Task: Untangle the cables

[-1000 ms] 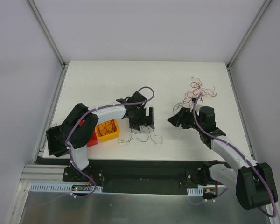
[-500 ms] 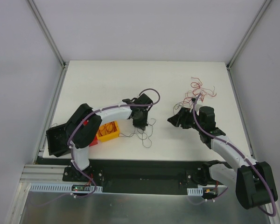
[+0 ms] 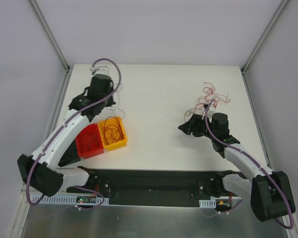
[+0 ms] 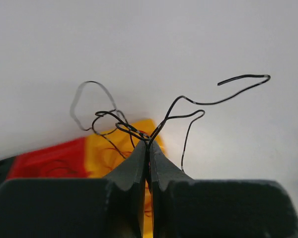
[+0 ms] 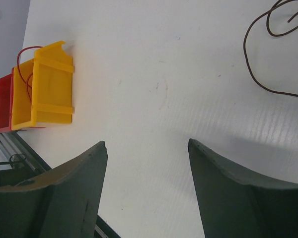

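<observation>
So the left end effector [image 3: 101,85] is sitting with its two dark fingers pressed tight together, pinching a little bunch of thin black curly wires [image 4: 243,77] right at its tips [image 4: 149,144]. In the left wrist view those wires are fanning up and out from the pinch, one long strand stretching off to the right and a few loops curling to the left. Just behind and below that end effector's tips, a yellow plastic bin [image 3: 114,145] is showing, with a red plastic bin [image 3: 82,141] touching its left side. From above, the yellow bin is holding some thin red curly wires [image 3: 113,131]. The right end effector [image 3: 187,127] is hanging over the white desk [image 3: 154,99] with its fingers spread wide [image 5: 146,146] and nothing sitting between them. The tangle of thin red and black curly wires [image 3: 212,96] is lying on the desk just beyond that end effector, up past its wrist in the top view, and well apart from the left end effector. In the right wrist view a single dark wire loop [image 5: 245,47] is lying ahead and to the right of the spread fingers, while the yellow bin [image 5: 49,89] and red bin [image 5: 2,101] are sitting far off to their left.
</observation>
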